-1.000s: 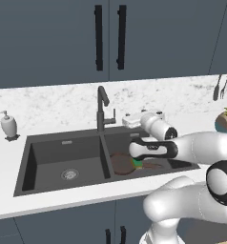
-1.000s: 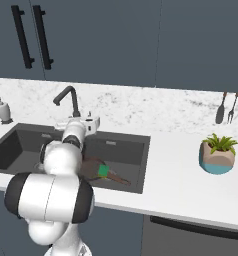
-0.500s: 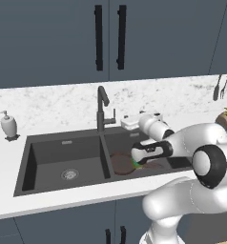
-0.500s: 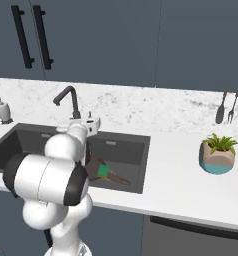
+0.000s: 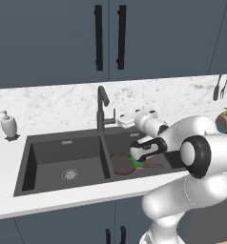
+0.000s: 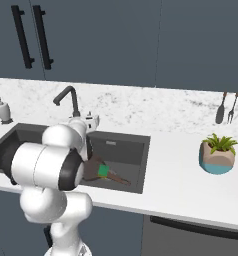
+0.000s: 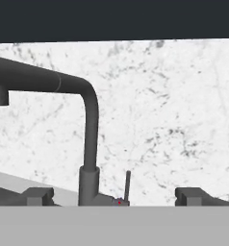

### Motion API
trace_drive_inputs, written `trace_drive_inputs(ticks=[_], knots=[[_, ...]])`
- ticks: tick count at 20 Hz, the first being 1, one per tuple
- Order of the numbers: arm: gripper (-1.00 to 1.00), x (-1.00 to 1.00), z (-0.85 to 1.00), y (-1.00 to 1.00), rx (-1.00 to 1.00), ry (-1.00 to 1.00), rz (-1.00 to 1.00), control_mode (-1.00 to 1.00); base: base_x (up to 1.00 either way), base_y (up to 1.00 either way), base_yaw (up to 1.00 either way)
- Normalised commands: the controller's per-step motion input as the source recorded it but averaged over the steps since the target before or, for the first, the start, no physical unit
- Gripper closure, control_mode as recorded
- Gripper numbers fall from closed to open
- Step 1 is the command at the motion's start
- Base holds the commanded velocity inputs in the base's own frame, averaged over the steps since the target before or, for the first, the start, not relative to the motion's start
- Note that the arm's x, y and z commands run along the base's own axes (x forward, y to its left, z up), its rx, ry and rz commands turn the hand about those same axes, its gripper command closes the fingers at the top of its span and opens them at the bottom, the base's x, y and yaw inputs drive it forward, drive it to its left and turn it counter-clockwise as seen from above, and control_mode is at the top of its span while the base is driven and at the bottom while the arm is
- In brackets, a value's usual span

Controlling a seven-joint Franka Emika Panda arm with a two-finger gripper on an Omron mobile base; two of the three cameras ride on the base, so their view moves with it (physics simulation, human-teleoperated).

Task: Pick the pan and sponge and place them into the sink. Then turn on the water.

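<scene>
The arm has swung closer to the faucet (image 5: 102, 110) since the earlier frame. The fingers (image 7: 114, 194) are spread wide and empty, pointing at its thin upright lever (image 7: 127, 185). The pan (image 5: 123, 163) and sponge (image 6: 103, 171) lie in the sink (image 5: 44, 157), in the right basin.

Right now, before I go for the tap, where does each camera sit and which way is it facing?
Left base view: behind the arm on its left, facing forward and down over the sink; the white arm rises lower right, the hand close by the tap.
Right base view: behind on the right, facing the same counter; the arm's bulk fills lower left.
Hand view: on the hand, facing the tap and marble wall; two dark fingertips at the bottom.
Both base views share the pan and sponge in the right basin.
</scene>
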Motion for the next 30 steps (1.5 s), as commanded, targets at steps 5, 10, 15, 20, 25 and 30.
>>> trace_drive_inputs(ticks=[5,10,15,20,25,30], knots=[[-1.0,0.25,-0.27,0.18,0.01,-0.05,-0.05,-1.0,0.0,0.0,0.0],[-1.0,0.26,-0.33,0.07,0.03,-0.07,-0.06,-1.0,0.0,0.0,0.0],[-1.0,0.18,-0.36,0.07,0.01,-0.08,-0.05,-1.0,0.0,0.0,0.0],[-1.0,0.14,-0.38,0.08,0.0,-0.09,-0.01,-1.0,0.0,0.0,0.0],[-1.0,0.14,-0.44,0.04,0.0,-0.12,0.0,-1.0,0.0,0.0,0.0],[-1.0,0.1,-0.57,0.0,0.03,-0.17,0.0,-1.0,0.0,0.0,0.0]])
